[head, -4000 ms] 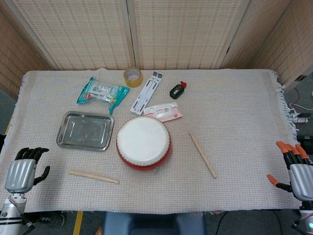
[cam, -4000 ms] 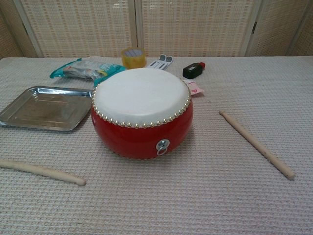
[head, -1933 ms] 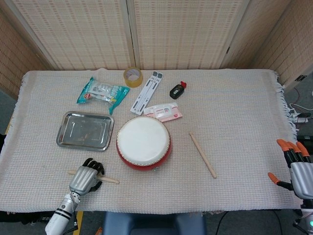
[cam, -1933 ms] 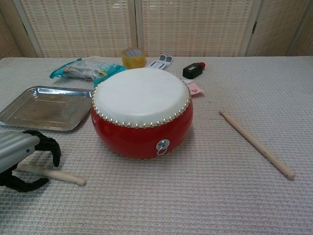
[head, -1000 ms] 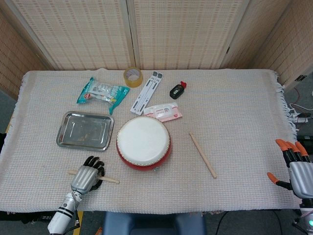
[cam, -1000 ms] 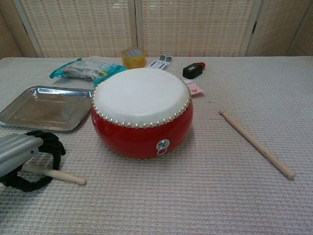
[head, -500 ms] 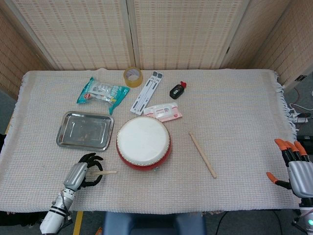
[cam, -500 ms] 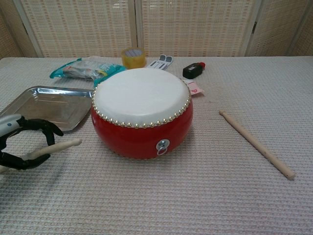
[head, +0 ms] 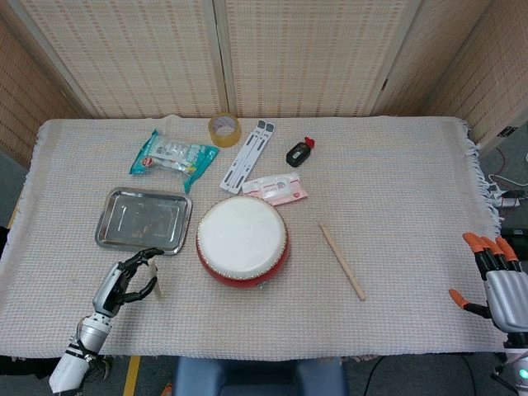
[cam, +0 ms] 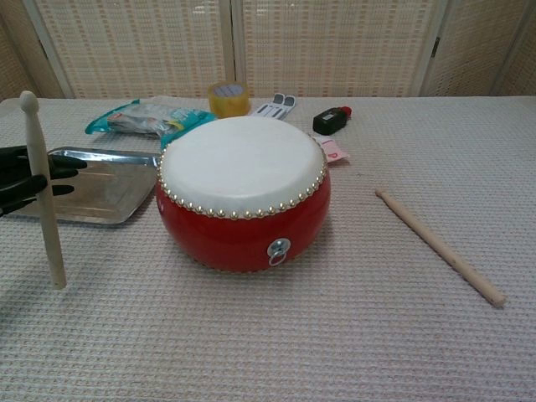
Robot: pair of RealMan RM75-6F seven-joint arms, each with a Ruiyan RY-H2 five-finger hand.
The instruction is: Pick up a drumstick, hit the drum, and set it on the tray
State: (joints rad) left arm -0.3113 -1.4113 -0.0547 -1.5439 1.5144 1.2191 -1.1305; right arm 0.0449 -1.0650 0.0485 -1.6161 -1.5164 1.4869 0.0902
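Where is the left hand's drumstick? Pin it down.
The drumstick stands nearly upright in the left hand, left of the drum, near the tray's front edge.

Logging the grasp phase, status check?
Left hand holds wooden drumstick upright, left of red drum. Right hand open, idle. Nothing between stick and drumhead.

Overhead head view, low chest view
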